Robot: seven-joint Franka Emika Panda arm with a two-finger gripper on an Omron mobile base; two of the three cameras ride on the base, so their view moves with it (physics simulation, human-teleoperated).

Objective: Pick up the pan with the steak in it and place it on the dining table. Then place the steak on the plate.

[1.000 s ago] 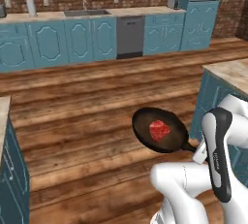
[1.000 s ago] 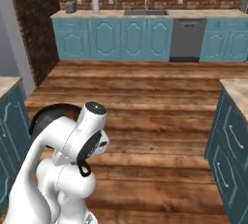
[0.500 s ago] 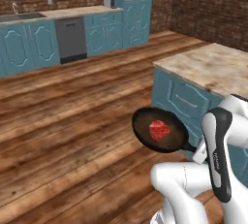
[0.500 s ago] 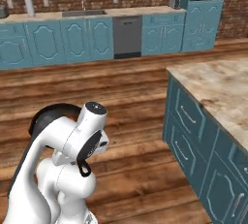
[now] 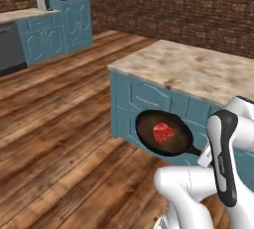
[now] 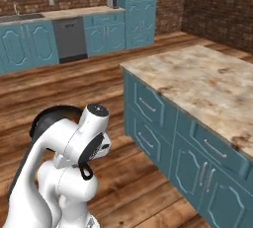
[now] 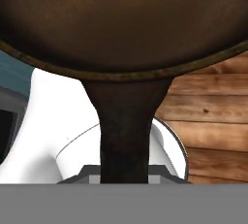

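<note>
1. My pincer is clamped shut on the short handle of the pan (image 5: 163, 134), which I carry level, clear of the wooden floor (image 5: 64, 139); the fingertips themselves show on either side of the handle.
2. The steak (image 5: 163, 133) sits near the middle of the pan.
3. The dining table (image 5: 198, 72) stands just ahead, the pan hanging in front of its teal base, below the stone top.
4. Done, I judge: the pick-up. Left: setting the pan on the table, then moving the steak to a plate.
</note>
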